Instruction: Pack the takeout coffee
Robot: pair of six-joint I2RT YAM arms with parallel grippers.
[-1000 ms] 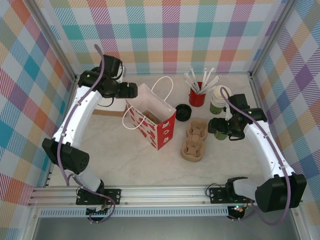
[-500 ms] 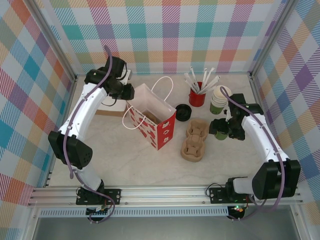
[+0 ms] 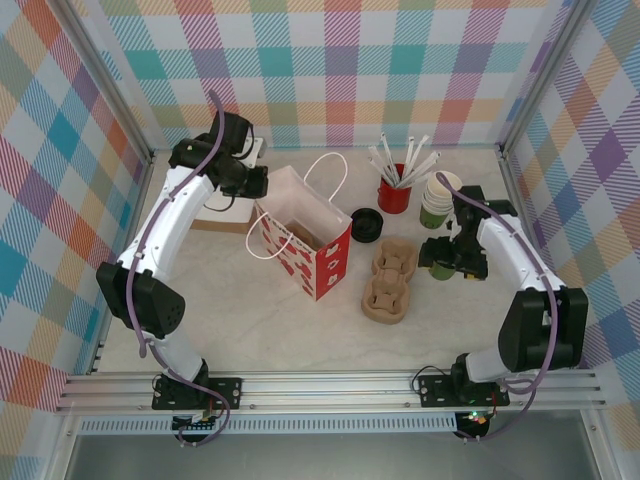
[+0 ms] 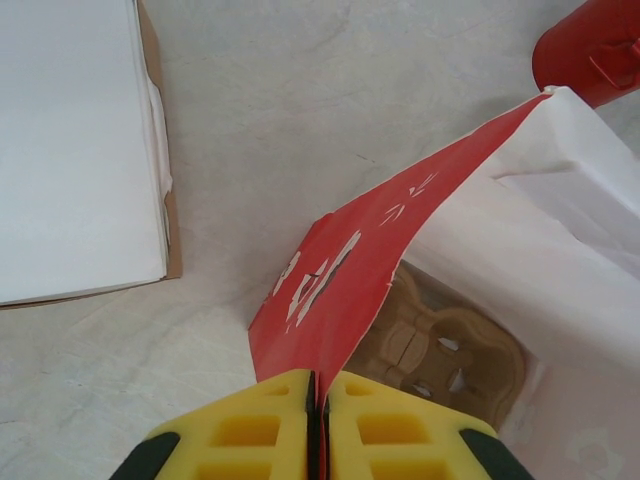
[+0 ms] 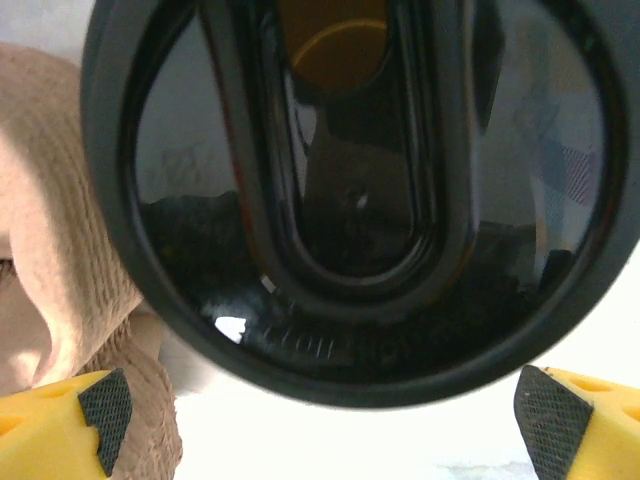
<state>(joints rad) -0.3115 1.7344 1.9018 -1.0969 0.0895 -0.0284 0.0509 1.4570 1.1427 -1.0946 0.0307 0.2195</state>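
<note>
The takeout coffee (image 3: 439, 271) is a small green cup with a black lid (image 5: 360, 190), standing right of the cardboard carriers. My right gripper (image 3: 441, 252) hangs directly over it, open; its yellow fingertips (image 5: 60, 420) sit wide on either side of the lid, and I cannot tell if they touch it. The red paper bag (image 3: 300, 238) stands open at the table's middle. My left gripper (image 3: 256, 186) is shut on the bag's back left rim; in the left wrist view the yellow pads (image 4: 250, 425) pinch the red paper edge (image 4: 345, 270).
A cardboard carrier (image 4: 440, 350) lies inside the bag. One more carrier lies right of the bag. A loose black lid (image 3: 365, 222), a red cup of straws (image 3: 394, 190) and stacked lidless green cups (image 3: 437, 200) stand behind. A white box (image 3: 222, 208) sits at the left.
My left gripper has closed on the bag's rim. The right arm's elbow has swung in while its gripper stays open over the coffee.
</note>
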